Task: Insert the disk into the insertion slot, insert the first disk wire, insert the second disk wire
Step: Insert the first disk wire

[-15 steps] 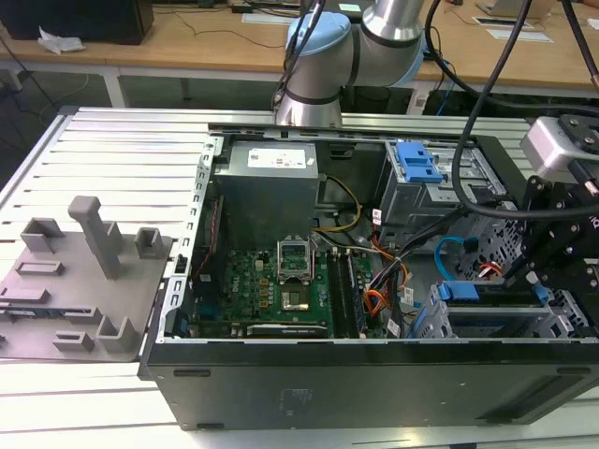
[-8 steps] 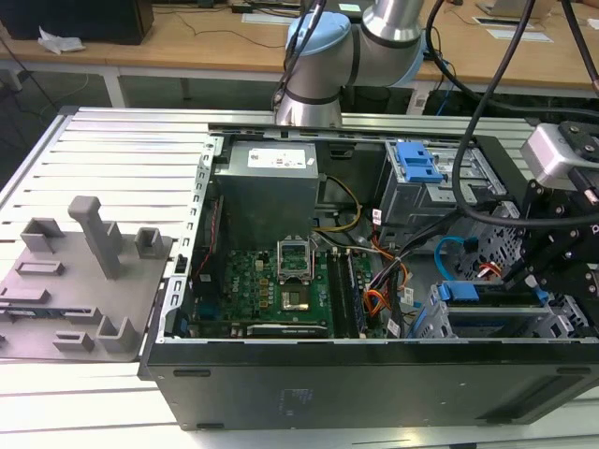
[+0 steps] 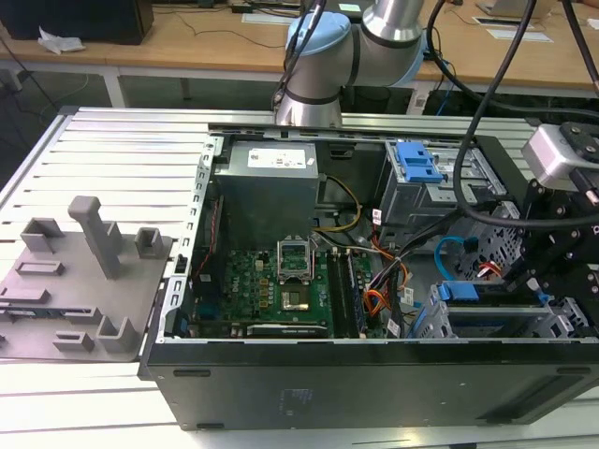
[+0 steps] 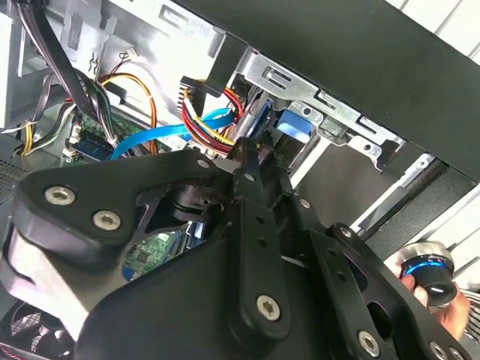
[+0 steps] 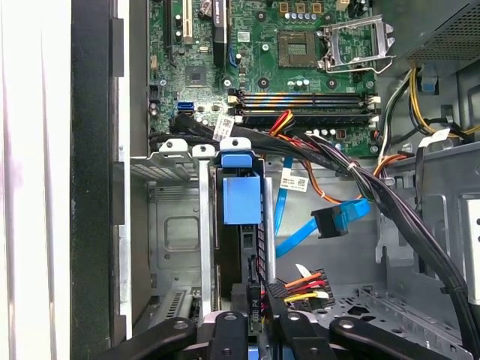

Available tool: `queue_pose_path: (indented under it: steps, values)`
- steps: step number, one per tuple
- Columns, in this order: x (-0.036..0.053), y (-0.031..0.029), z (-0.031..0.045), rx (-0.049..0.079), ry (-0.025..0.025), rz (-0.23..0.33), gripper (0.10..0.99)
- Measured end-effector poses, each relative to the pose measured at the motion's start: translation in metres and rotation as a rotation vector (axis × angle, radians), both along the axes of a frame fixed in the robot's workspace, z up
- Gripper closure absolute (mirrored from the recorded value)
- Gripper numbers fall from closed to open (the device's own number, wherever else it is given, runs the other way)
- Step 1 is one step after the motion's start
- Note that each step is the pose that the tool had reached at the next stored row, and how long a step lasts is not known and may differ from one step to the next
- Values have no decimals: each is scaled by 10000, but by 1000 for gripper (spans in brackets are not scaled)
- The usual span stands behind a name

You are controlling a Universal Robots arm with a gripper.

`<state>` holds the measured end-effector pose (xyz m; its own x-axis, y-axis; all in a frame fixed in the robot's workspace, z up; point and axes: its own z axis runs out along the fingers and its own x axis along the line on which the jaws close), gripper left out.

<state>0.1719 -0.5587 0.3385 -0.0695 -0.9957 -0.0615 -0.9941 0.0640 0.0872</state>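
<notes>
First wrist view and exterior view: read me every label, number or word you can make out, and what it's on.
Nothing can be quoted.
On the power supply, a white sticker: too small to read.
A hanging white tag: blurred.
On the motherboard, printed markings: too small to read.

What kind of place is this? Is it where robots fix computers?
Probably a robot lab or workshop. A robot arm works at an open computer case that lies on a slatted metal table, and wooden desks stand behind it.
</notes>
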Motion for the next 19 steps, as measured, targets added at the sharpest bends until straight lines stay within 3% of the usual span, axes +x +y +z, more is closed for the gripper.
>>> queue_pose_path:
  steps: [1,4,6,7,8,10,16,19]
  values:
    - [0,-1,9,-5,0,0,847]
    - [0,4,132,-1,0,0,847]
    - [-1,9,141,4,0,-1,859]
    - [1,9,139,3,13,1,929]
    - [8,9,125,5,64,8,980]
    - [25,9,89,9,162,21,980]
    - [45,9,41,14,261,22,980]
    - [49,9,27,14,282,21,980]
